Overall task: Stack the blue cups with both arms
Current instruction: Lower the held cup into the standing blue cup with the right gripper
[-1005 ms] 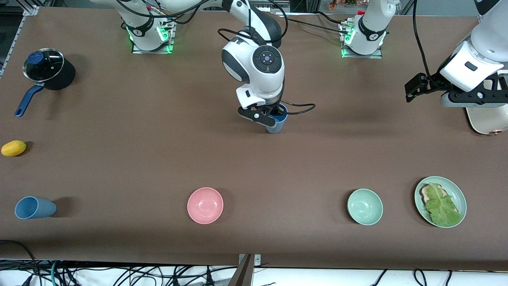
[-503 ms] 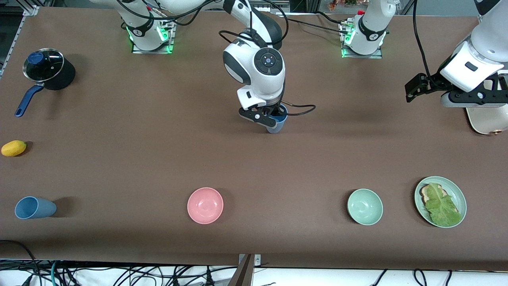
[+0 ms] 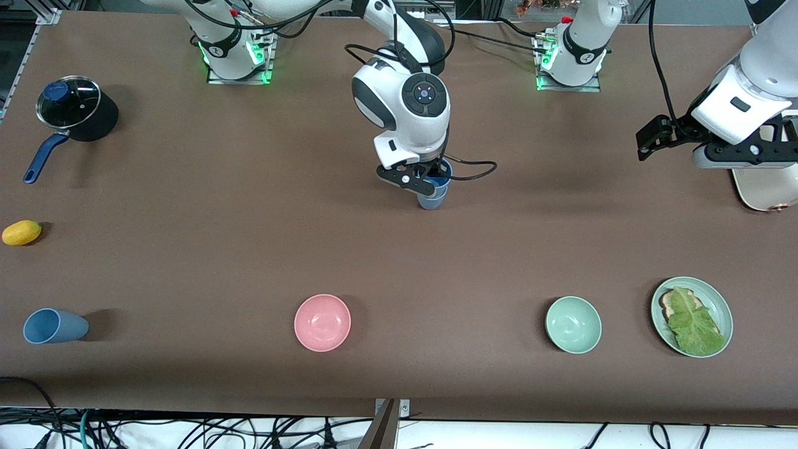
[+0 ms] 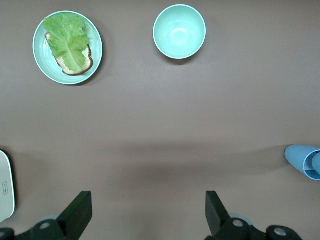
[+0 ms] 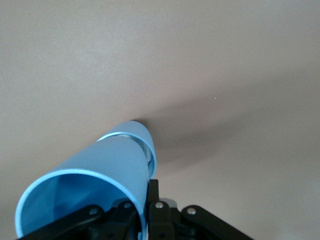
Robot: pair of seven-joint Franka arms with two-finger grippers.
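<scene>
Two light blue cups are mid-table, open ends up, one partly inside the other. My right gripper [image 3: 427, 182] is shut on the upper cup's rim, one finger inside and one outside, as the right wrist view shows [image 5: 142, 205] on the cup [image 5: 100, 172]; its base is well clear of the table. These cups also show at the edge of the left wrist view [image 4: 302, 160]. A third, greyer blue cup [image 3: 53, 326] lies on its side near the front edge at the right arm's end. My left gripper [image 3: 647, 141] waits open and empty over the table at the left arm's end [image 4: 147, 205].
A pink bowl [image 3: 322, 322], a pale green bowl [image 3: 573, 324] and a green plate [image 3: 723, 312] with toast and lettuce sit near the front edge. A lidded black pot [image 3: 72, 107] and a yellow fruit [image 3: 22, 232] lie at the right arm's end. A white appliance [image 3: 764, 187] sits under the left arm.
The right arm's wrist has shifted slightly toward the bases with the cup in its grip. The left arm has not moved.
</scene>
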